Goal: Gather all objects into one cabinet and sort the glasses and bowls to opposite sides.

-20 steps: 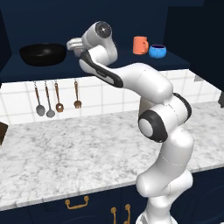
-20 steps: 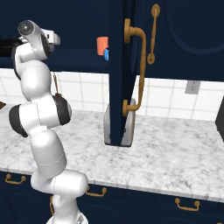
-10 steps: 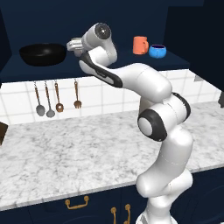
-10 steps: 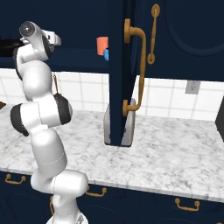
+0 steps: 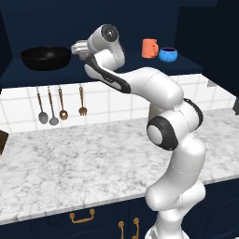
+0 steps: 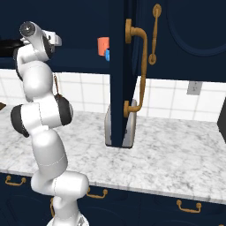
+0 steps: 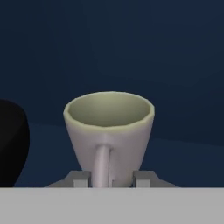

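I'm working in a kitchen: a marble counter [image 5: 70, 163] runs under white wall tiles [image 5: 116, 105], spoons and ladles [image 5: 60, 105] hang on the wall, and a dark navy wall cabinet [image 5: 46, 74] holds bowls and cups above drawers with brass handles [image 6: 187, 206].

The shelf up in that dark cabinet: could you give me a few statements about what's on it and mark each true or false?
1. The black bowl sits at the shelf's left end. True.
2. The orange cup and blue bowl stand side by side. True.
3. The grey-beige cup lies tipped on its side. False: it stands upright, handle toward the gripper.
4. The blue bowl sits inside the black bowl. False: they are far apart.
5. The spoons lie on the counter. False: they hang on the tiled wall.
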You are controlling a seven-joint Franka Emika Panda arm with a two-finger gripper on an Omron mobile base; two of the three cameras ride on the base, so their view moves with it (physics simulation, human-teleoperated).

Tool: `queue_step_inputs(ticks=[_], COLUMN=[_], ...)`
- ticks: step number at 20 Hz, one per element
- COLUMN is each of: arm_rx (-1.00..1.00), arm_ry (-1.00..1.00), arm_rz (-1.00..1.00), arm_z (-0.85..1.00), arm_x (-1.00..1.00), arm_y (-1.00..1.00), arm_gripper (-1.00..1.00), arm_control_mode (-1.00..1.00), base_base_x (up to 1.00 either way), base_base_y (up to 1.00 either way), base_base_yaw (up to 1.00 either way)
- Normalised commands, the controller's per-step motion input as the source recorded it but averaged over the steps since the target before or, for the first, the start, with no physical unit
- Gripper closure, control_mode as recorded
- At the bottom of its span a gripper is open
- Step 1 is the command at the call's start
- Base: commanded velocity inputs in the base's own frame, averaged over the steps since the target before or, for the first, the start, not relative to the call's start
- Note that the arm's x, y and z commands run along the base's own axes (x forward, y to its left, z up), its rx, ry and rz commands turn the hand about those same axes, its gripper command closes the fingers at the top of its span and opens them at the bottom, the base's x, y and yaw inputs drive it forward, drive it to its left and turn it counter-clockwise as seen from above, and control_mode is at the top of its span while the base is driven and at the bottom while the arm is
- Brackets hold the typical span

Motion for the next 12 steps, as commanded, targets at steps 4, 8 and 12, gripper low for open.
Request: queue_step_inputs(ticks=[4,8,12], arm_rx=[0.00,0.00,0.00], arm_ry=[0.00,0.00,0.00], arm_rz=[0.00,0.00,-0.03], arm_z=[0.00,0.00,0.00], arm_x=[0.00,-0.14,-0.38], arm_y=[0.00,-0.01,-0.09], arm_gripper=[1.00,1.00,1.00], arm_control_mode=[-1.00,-1.00,-1.00], base_base_x=[0.00,0.00,0.00], base_base_y=[0.00,0.00,0.00], base_base_yaw=[0.00,0.00,0.00])
